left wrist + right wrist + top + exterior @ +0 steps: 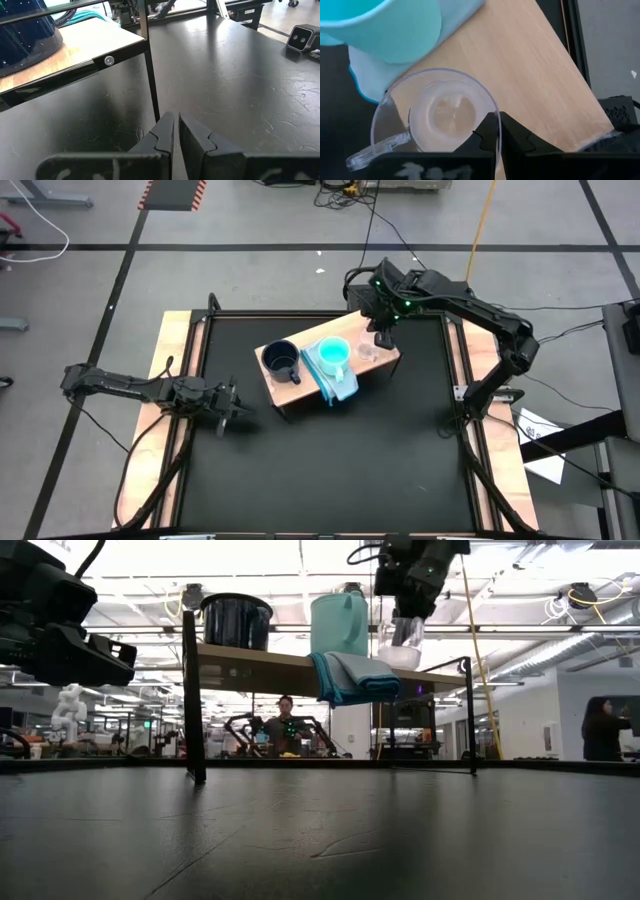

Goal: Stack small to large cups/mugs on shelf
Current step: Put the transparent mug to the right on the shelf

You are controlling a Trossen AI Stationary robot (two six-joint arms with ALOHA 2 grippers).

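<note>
My right end effector (496, 131) sits at the rim of the clear glass mug (437, 117), its two fingers drawn nearly together; I read that as pinching the mug's thin wall, though the glass makes it hard to be sure which side of the rim each finger is on. The mug stands upright on the shelf (372, 366), at its end nearest the right arm, with its handle pointing away from the fingers. I judge it light, rigid, slick and breakable, so the rim pinch is the workable hold but wants a gentle squeeze and a slow lift; the handle is too slim for these fingers.

Just beside the mug is the turquoise cup (334, 352), standing on a pale blue cloth (338, 385) that hangs over the shelf edge. Farther along the board stands the dark navy mug (280, 360). My left end effector (238, 410) waits low over the worktop (330, 470), fingers pressed together, well apart from the shelf.
</note>
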